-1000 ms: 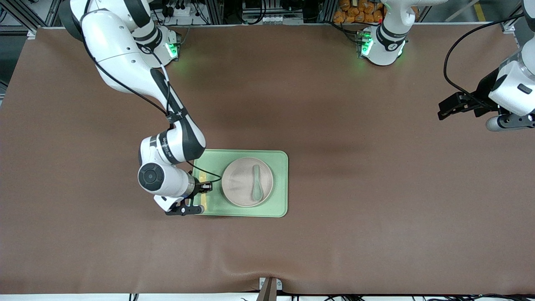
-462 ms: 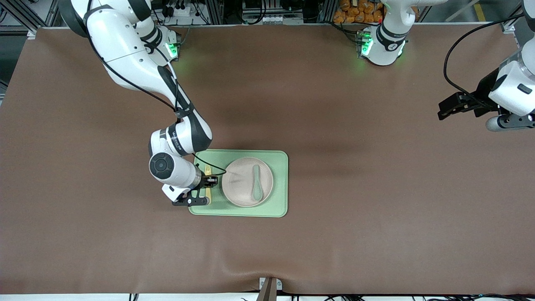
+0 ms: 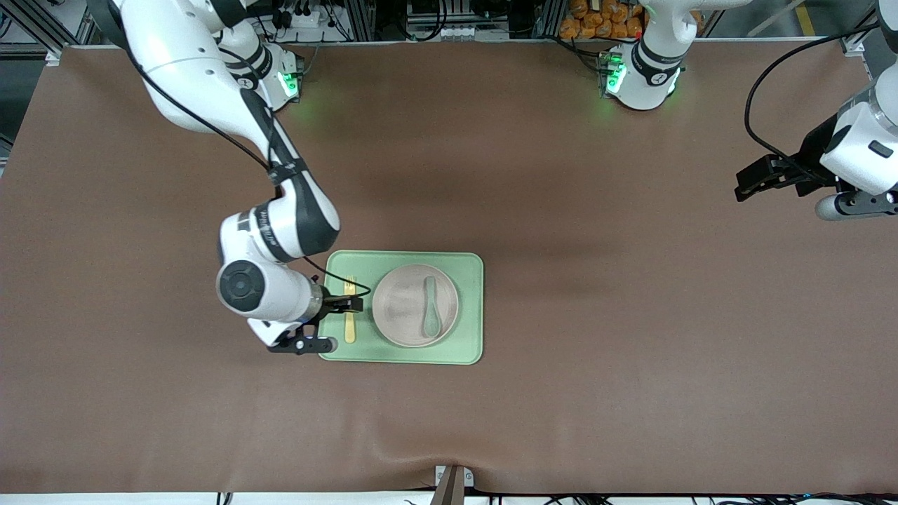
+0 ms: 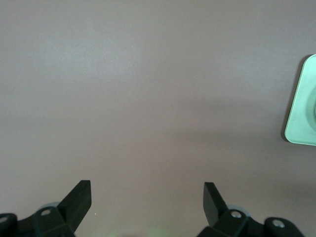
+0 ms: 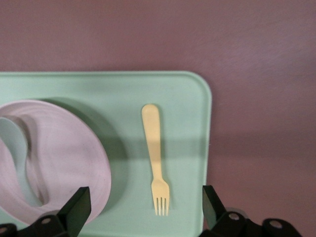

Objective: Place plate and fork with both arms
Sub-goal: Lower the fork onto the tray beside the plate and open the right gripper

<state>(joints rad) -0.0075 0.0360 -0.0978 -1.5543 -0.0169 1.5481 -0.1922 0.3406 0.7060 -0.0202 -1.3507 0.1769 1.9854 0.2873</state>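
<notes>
The off-white plate (image 3: 403,308) lies on the light-green tray (image 3: 470,308), with a grey-green spoon (image 3: 430,306) on it. The pale-yellow fork (image 3: 349,312) lies flat on the tray beside the plate, toward the right arm's end, touching nothing. My right gripper (image 3: 342,304) hangs open and empty over the fork's tine end. In the right wrist view the fork (image 5: 154,153) lies between the spread fingers of the gripper (image 5: 144,192), with the plate (image 5: 64,163) alongside. My left gripper (image 3: 758,179) waits open and empty (image 4: 147,185) over bare table at the left arm's end.
A brown mat (image 3: 596,280) covers the whole table. The tray's corner (image 4: 302,113) shows at the edge of the left wrist view. A small bracket (image 3: 452,480) sits at the table edge nearest the camera.
My right hand has risen straight up. The fork, earlier mostly hidden under the gripper, now lies in full view on the tray. The left arm has not moved.
</notes>
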